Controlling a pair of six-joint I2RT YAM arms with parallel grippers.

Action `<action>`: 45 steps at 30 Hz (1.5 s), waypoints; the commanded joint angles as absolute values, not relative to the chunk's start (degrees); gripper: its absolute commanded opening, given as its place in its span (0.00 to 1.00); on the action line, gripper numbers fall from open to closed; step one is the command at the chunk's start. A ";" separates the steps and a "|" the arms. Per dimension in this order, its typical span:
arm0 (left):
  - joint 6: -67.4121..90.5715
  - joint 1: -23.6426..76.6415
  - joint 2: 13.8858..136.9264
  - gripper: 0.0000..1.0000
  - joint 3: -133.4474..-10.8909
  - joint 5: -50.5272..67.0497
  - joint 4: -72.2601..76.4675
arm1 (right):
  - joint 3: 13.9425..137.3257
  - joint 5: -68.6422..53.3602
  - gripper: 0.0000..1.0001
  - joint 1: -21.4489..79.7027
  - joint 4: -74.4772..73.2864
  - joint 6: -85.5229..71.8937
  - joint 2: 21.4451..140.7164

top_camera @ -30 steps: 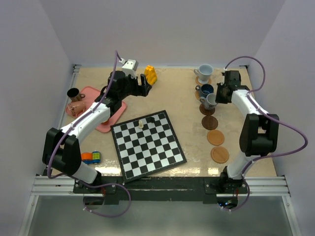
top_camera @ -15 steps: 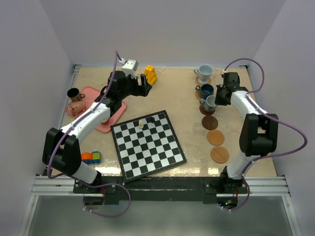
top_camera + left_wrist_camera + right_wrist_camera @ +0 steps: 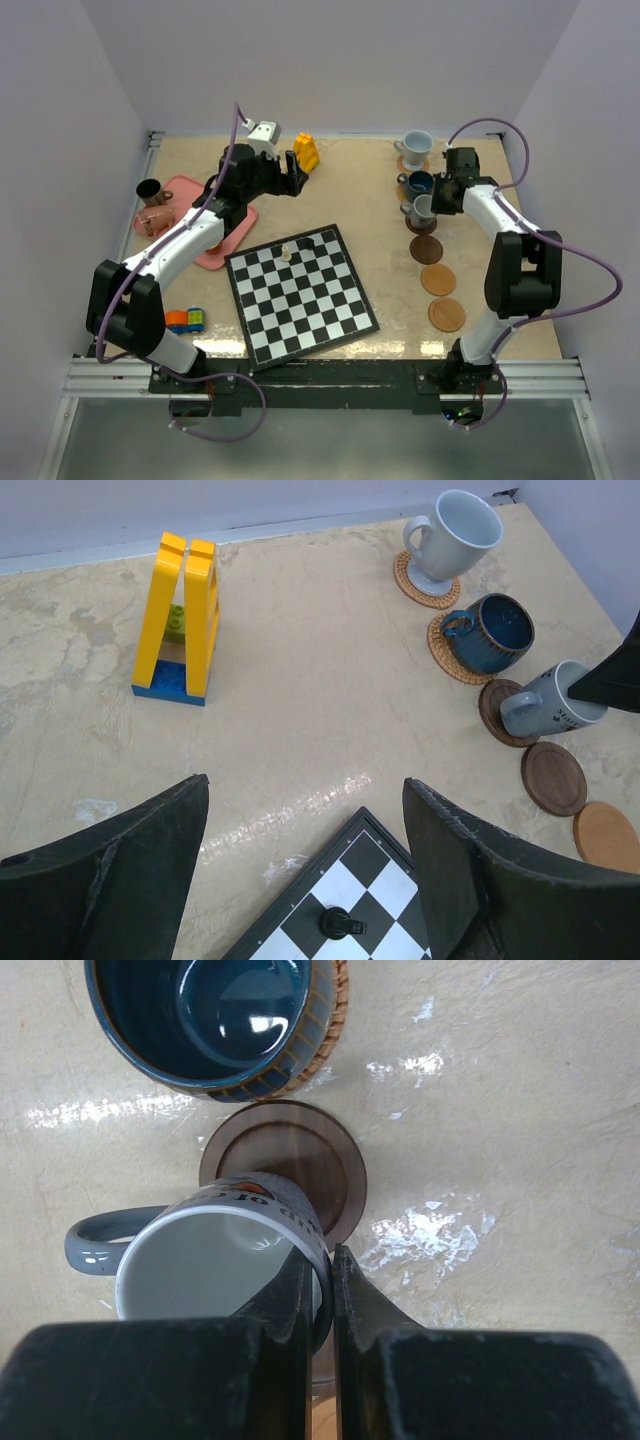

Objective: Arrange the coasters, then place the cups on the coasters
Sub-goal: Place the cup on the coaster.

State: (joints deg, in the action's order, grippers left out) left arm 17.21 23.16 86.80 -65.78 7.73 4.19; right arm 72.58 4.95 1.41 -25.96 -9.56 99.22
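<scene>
Grey cup (image 3: 215,1270), at the far right of the desk (image 3: 350,190), is tilted over a dark coaster (image 3: 300,1155), its rim pinched in the right gripper (image 3: 325,1260). The left gripper (image 3: 303,790) gapes wide, empty. Released off-centre, the cup could tip or knock the teal cup (image 3: 215,1020) beside it.
</scene>
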 commanded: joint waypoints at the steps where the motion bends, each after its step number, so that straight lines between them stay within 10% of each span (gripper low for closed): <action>1: 17.75 22.76 86.22 0.83 -66.80 8.35 6.15 | 72.69 5.89 0.00 1.84 -23.11 -11.07 96.59; 45: 17.84 22.76 87.01 0.83 -67.68 8.79 5.80 | 72.51 10.72 0.00 2.11 -21.88 -11.42 95.89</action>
State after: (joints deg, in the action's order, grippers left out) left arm 17.21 23.16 86.80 -65.78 7.97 4.19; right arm 71.99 9.54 1.93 -24.82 -10.50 99.22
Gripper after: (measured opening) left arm 0.826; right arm 0.060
